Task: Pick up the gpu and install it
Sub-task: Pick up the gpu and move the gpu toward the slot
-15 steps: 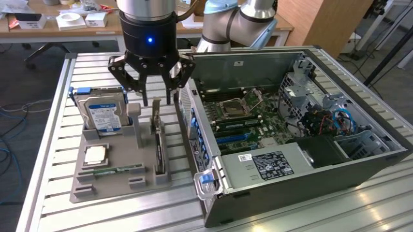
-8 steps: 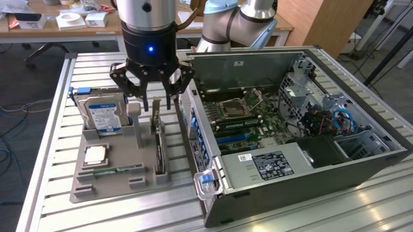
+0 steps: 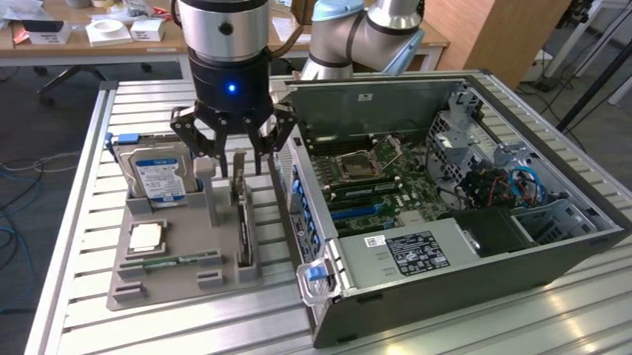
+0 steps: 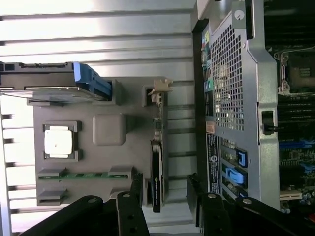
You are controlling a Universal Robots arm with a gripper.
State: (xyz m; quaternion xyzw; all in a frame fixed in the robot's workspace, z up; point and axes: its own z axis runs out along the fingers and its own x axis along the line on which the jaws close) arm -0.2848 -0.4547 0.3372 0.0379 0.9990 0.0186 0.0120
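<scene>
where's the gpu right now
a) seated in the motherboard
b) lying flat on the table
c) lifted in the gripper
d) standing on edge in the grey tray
d: the gpu stands on edge in its slot of the grey tray, beside the open computer case, with the open gripper poised over its far end.

Over the card: black gripper (image 3: 235, 166), jaws spread wide, hangs above the far end of the thin black gpu card (image 3: 243, 222), which stands on edge.
Card's exterior-view left: tall post on the grey plastic tray (image 3: 168, 285), then the upright silver hard drive (image 3: 160, 177) with its blue label.
Card's exterior-view right: tight gap, then the wall of the dark metal computer case (image 3: 474, 296).
</scene>
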